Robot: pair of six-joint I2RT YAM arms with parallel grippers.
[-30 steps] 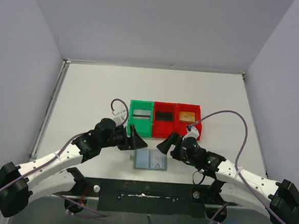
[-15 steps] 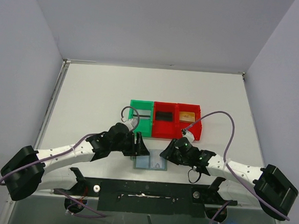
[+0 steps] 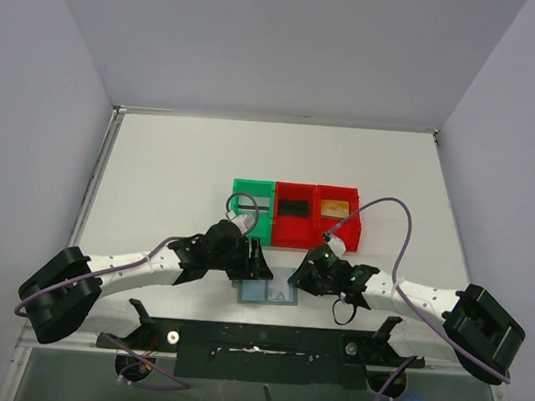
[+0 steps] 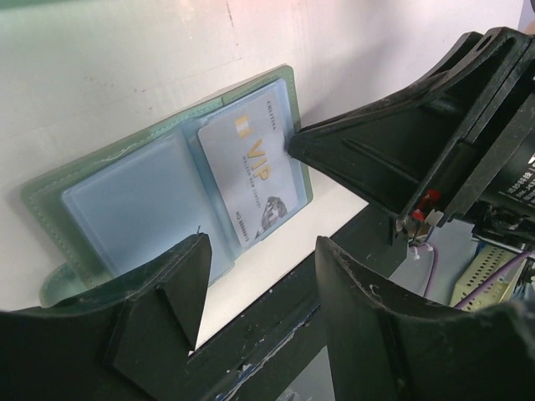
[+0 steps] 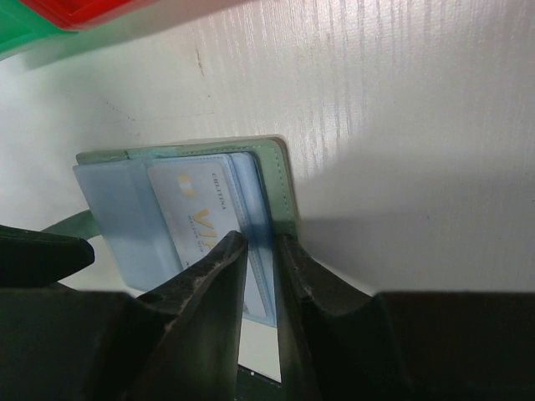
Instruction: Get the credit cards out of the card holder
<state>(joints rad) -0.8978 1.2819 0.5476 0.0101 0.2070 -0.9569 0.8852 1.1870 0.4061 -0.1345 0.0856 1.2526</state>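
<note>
Top view: the holder [image 3: 266, 293] is laid open on the table [image 3: 178, 167] just in front of the bins [image 3: 293, 233], flanked by the left gripper [image 3: 257, 262] and right gripper [image 3: 296, 278]. Left wrist: fingers are about half open over it, nothing held. Right wrist: a card [image 5: 196, 200] edge is seen between nearly shut fingers, but an actual pinch can't be told.

Card holder [image 3: 266, 293] before bins [image 3: 293, 233] (card [image 4: 251, 171] inside)
</note>
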